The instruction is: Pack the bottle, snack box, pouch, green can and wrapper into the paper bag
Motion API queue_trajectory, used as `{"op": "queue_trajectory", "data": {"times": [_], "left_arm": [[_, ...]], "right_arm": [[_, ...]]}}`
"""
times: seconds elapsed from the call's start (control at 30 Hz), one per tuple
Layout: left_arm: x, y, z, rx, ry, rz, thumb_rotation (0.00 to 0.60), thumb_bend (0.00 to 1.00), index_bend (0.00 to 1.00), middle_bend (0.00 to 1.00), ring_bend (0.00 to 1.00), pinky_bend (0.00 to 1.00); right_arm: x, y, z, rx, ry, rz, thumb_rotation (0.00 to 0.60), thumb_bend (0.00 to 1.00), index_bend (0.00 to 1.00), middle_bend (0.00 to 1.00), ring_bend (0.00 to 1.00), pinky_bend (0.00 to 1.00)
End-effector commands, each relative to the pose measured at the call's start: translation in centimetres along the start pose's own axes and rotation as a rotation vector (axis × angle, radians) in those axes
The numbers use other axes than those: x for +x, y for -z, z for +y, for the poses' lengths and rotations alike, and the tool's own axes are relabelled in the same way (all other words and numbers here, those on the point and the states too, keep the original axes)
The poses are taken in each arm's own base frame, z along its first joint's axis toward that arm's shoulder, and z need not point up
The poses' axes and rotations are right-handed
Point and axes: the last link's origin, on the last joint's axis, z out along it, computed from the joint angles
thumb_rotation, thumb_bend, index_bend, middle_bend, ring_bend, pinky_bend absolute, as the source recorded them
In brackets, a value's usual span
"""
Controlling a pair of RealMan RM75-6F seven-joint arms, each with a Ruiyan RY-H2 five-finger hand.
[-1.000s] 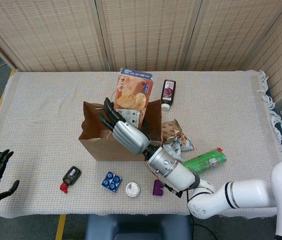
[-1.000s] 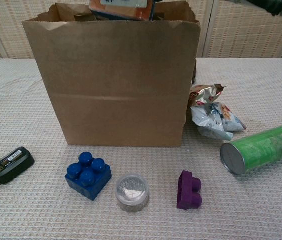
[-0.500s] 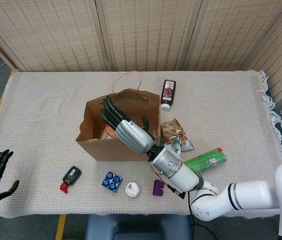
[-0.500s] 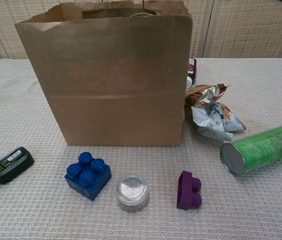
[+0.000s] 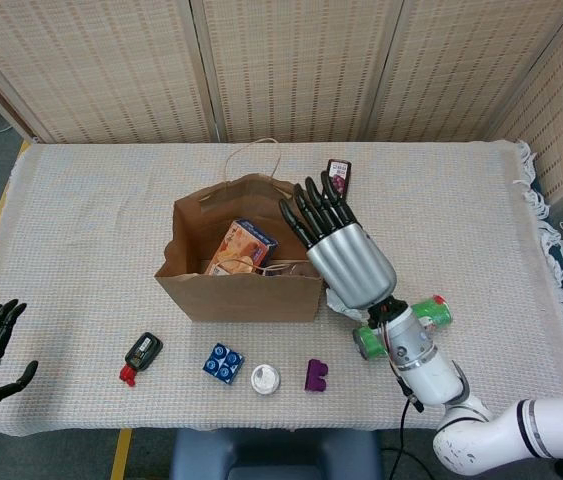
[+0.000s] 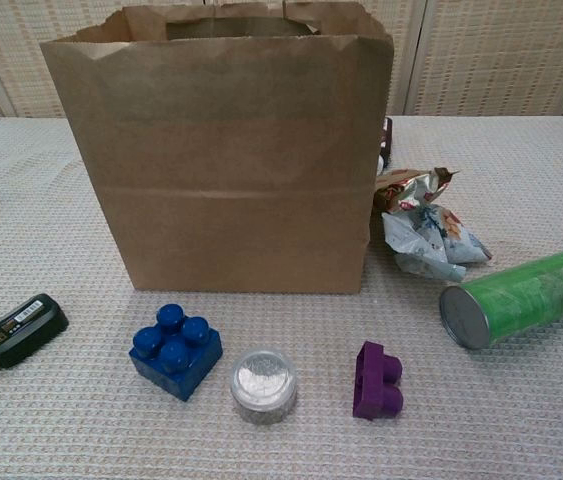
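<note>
One paper bag (image 6: pixel 231 160), one snack box (image 5: pixel 241 247), one green can (image 6: pixel 521 297), perhaps two wrappers (image 6: pixel 426 230), two bricks (image 6: pixel 175 350).

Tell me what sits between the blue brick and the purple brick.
A small clear lidded jar sits between the blue brick and the purple brick, touching neither; both views show it.

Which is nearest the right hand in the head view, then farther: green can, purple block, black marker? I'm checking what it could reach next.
From the right hand:
1. Green can, just right of its wrist.
2. Purple block, near the front edge.
3. Black marker, far left of the bag.
</note>
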Motion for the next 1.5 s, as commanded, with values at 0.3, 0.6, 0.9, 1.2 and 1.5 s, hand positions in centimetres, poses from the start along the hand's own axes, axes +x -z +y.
{"op": "queue_trajectory", "data": {"times": [0.3, 0.6, 0.9, 1.2, 1.5], "left_arm": [[-0.1, -0.1, 0.2, 0.007, -0.020, 0.005, 0.600, 0.33, 0.00, 0.00, 0.00, 0.00], [-0.1, -0.2, 0.2, 0.006, -0.016, 0.004, 0.600, 0.33, 0.00, 0.00, 0.00, 0.00], [-0.1, -0.1, 0.2, 0.005, -0.009, 0.002, 0.600, 0.33, 0.00, 0.00, 0.00, 0.00], [0.0, -0.2, 0.1, 0.001, 0.004, 0.001, 0.600, 0.33, 0.00, 0.00, 0.00, 0.00], [0.0, -0.2, 0.1, -0.001, 0.006, 0.001, 0.600, 0.33, 0.00, 0.00, 0.00, 0.00]], "right_arm": [[-7.5, 8.8, 1.0, -0.052, -0.438, -0.357, 0.600, 0.08, 0.02, 0.10, 0.03, 0.04], [-12.1, 9.6, -1.4, -0.018, -0.390, -0.453, 0.600, 0.08, 0.09, 0.13, 0.06, 0.10], [-14.2, 7.6, -3.8, -0.033, -0.420, -0.478, 0.600, 0.08, 0.19, 0.19, 0.13, 0.19], [-15.8, 3.9, -6.9, -0.052, -0.420, -0.477, 0.600, 0.11, 0.23, 0.22, 0.16, 0.21], [-16.1, 1.4, -9.6, -0.062, -0.437, -0.462, 0.600, 0.18, 0.38, 0.32, 0.26, 0.30]]}}
